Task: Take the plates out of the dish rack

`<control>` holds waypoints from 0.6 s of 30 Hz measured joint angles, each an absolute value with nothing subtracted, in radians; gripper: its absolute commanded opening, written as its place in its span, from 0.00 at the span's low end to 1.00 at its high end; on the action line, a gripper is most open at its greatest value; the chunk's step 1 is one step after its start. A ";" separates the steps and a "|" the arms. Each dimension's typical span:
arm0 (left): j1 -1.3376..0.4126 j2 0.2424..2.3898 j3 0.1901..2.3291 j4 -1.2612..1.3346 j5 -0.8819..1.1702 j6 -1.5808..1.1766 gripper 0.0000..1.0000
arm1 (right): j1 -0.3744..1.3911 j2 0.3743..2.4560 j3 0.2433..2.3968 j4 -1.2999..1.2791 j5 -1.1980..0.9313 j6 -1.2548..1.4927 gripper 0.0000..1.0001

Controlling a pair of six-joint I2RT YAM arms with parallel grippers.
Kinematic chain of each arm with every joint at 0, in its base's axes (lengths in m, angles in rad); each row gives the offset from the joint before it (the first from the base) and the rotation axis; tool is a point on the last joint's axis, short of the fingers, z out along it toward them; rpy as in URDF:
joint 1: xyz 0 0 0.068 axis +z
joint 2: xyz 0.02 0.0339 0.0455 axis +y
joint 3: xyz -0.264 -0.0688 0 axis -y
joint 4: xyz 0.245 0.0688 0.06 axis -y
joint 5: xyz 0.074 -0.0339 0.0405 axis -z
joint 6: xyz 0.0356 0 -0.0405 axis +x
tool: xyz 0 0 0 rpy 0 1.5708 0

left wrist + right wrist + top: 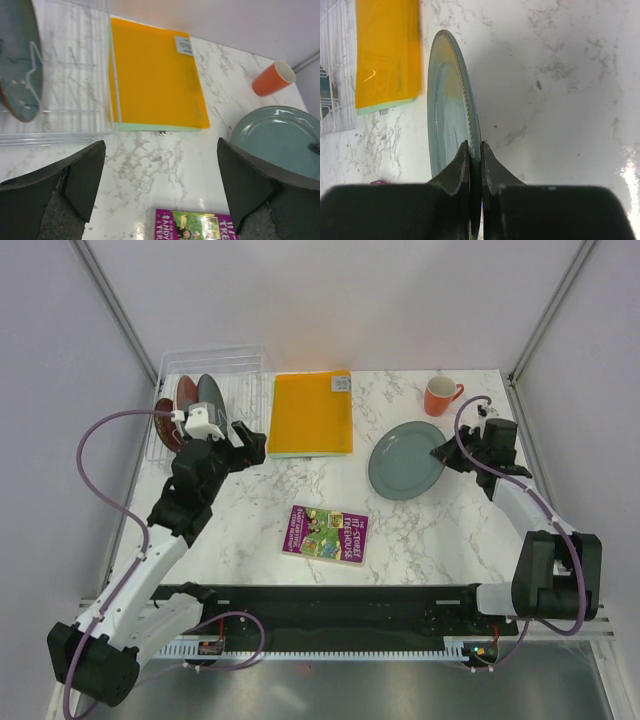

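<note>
On the white marble table (420,530), the biggest thing is the dish rack (215,358), a clear plastic tray with thin wire dividers, at the far left corner. Just beside its right wall lies the orange folder (311,412), flat, with a pale green sheet showing along its near edge. Right of the folder, well apart from the rack, is the grey-green plate (405,460), out on the marble between the folder and the right arm; its right edge is raised. Nearer the arm bases, about mid-table, a purple book (325,533) lies face up. Three plates stand on edge among the wires at the rack's left end: the dark teal plate (211,395) rightmost, the red plate (187,390) next to it, and the smaller dark red plate (165,427) at the left, partly hidden by the left wrist. The orange mug (440,396) stands at the far right, just beyond the grey-green plate. The left gripper (252,443) hangs over bare marble by the rack's near right corner, fingers (75,175) spread wide with nothing between them. The right gripper (475,165) pinches the grey-green plate's right rim, jaws pressed on either face.
</note>
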State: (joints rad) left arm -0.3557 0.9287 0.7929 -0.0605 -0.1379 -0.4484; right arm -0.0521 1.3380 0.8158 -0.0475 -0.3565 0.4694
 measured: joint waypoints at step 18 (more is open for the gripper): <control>-0.356 0.835 0.759 -0.140 -0.338 -0.345 1.00 | -0.194 1.616 0.782 0.141 -0.522 0.567 0.15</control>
